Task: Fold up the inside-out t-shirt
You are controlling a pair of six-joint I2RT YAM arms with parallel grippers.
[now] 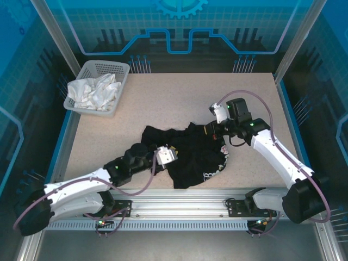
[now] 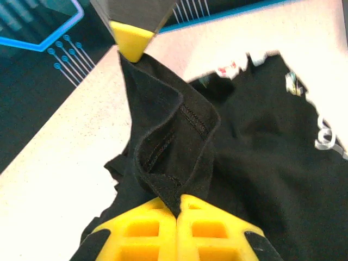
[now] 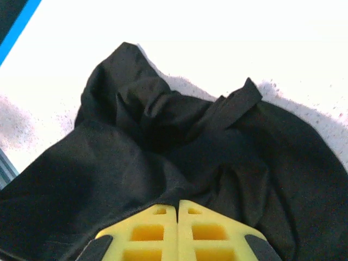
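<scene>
The inside-out t-shirt (image 1: 193, 157) lies crumpled at the middle of the table, black, with a strip of white and yellow print (image 1: 217, 168) along its right edge. My left gripper (image 1: 175, 152) is at the shirt's left side. In the left wrist view the left gripper (image 2: 178, 209) is shut on a stitched hem fold of the t-shirt (image 2: 179, 136). The fold runs up to a yellow fingertip (image 2: 130, 43) of the other gripper. My right gripper (image 1: 209, 130) is at the shirt's far right part. In its own view the right gripper (image 3: 178, 205) is shut on bunched fabric of the t-shirt (image 3: 163, 136).
A grey basket (image 1: 106, 64) holding a white cloth (image 1: 95, 91) stands at the table's back left corner. Metal frame posts and blue walls close in the table, and a rail (image 1: 179, 209) with both arm bases runs along the near edge.
</scene>
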